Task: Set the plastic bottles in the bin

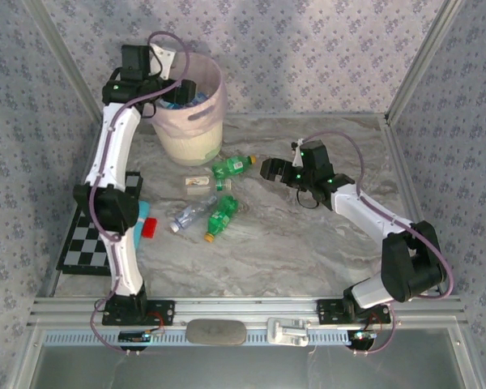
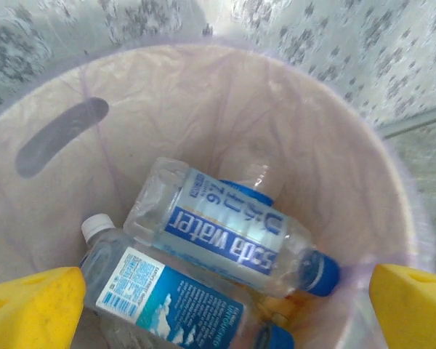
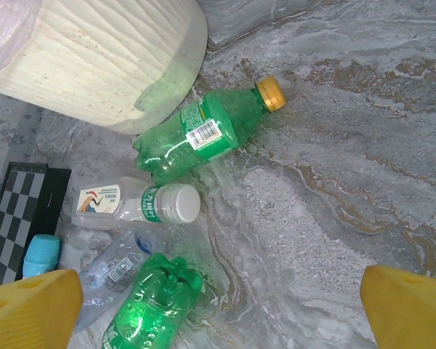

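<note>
Apparently beneath left end effector (image 2: 219, 311) — bottles (image 2: 225, 234)

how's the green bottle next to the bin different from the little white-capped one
The green bottle is tinted green with a yellow cap; the white-capped bottle is clear with a wide white cap. The green bottle is longer, the white-capped bottle short and squat. Both lie on their sides on the marble table, outside the bin.

Open passage over bare surface (image 1: 308, 243) right of bottle cluster (image 1: 221, 219). Blocked far left by bin (image 1: 193, 144), left edge by checkerboard (image 1: 81, 243). Tight between bin wall and nearest green bottle (image 3: 203, 131).
</note>
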